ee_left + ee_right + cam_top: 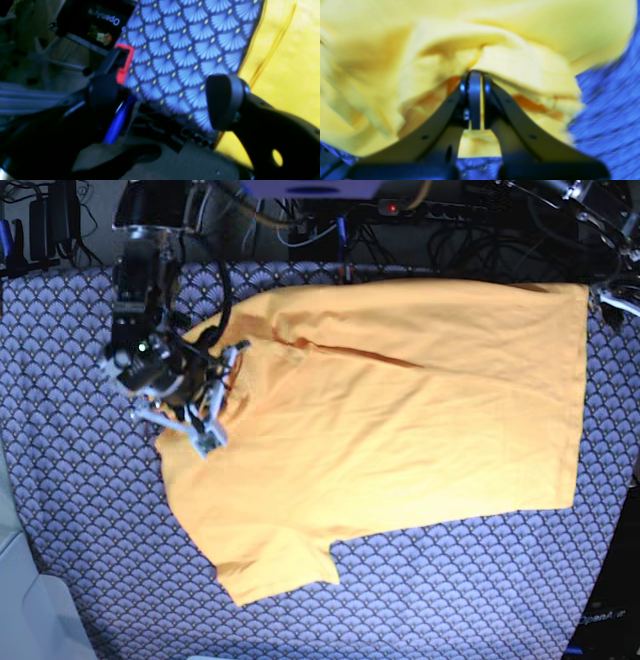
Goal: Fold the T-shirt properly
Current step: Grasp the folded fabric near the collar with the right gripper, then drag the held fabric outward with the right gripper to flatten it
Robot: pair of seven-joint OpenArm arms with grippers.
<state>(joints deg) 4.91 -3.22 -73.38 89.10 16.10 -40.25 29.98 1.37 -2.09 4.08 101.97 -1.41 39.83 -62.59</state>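
The yellow-orange T-shirt (pixel 400 420) lies spread across the table, with one sleeve (pixel 275 570) pointing toward the front edge. At the shirt's left end, my right gripper (pixel 212 432) is shut on a bunched fold of it. In the right wrist view the fingertips (pixel 475 77) are pressed together with yellow cloth (pixel 510 62) gathered around and between them. My left gripper (pixel 163 100) stands wide open with nothing between its fingers. It hangs over the table cover near the table's edge, and the shirt's edge (pixel 287 62) lies just to its right.
The blue-grey scallop-patterned table cover (pixel 90 510) lies under everything. A red clamp (pixel 123 62) grips the table edge close to the left gripper. Cables and a power strip (pixel 400 210) run along the back. Part of the left arm (pixel 612 298) shows at the far right.
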